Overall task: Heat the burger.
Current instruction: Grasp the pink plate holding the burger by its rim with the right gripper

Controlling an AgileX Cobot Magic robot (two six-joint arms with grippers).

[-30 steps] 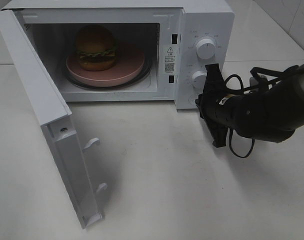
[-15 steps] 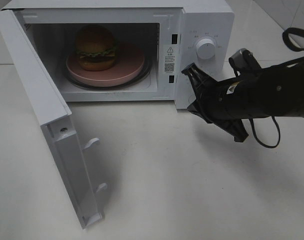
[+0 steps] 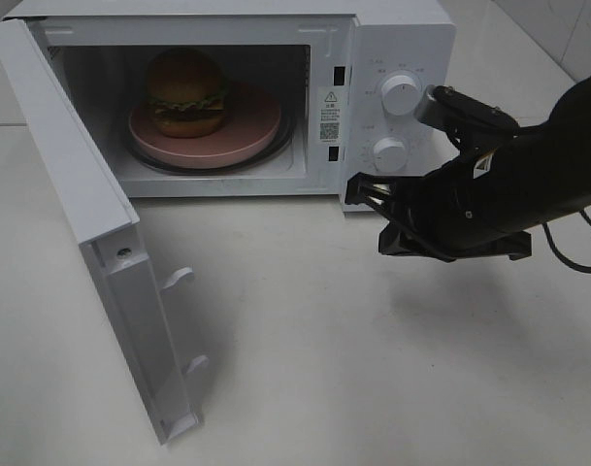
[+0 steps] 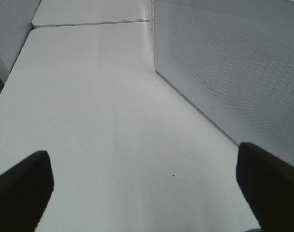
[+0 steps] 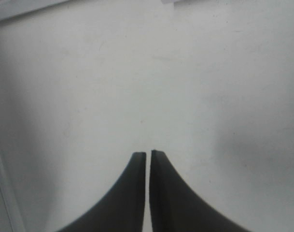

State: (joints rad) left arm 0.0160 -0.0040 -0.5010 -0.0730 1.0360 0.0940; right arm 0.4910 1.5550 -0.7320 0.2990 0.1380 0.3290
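Observation:
The burger [image 3: 185, 92], with its brown bun, green lettuce and dark patty, sits on a pink plate [image 3: 251, 126] inside the open microwave [image 3: 402, 34]. My right gripper [image 3: 354, 190] hovers low in front of the microwave's control panel and points left toward the cavity's lower right corner. In the right wrist view its fingers [image 5: 161, 193] stand almost together over bare table, with nothing between them. My left gripper [image 4: 143, 154] does not show in the exterior view. In the left wrist view its fingertips [image 4: 21, 186] stand far apart, open and empty, beside the microwave's perforated side wall [image 4: 233, 63].
The microwave door [image 3: 72, 184] hangs fully open to the left, its latch hooks [image 3: 179, 279] sticking out over the table. Two white dials [image 3: 400, 94] sit on the panel just above my right arm. The white table [image 3: 324, 369] stretches in front.
My right arm has drawn back from the lower dial, and its gripper has rolled from upright to nearly level. The left gripper, burger and door have not moved.

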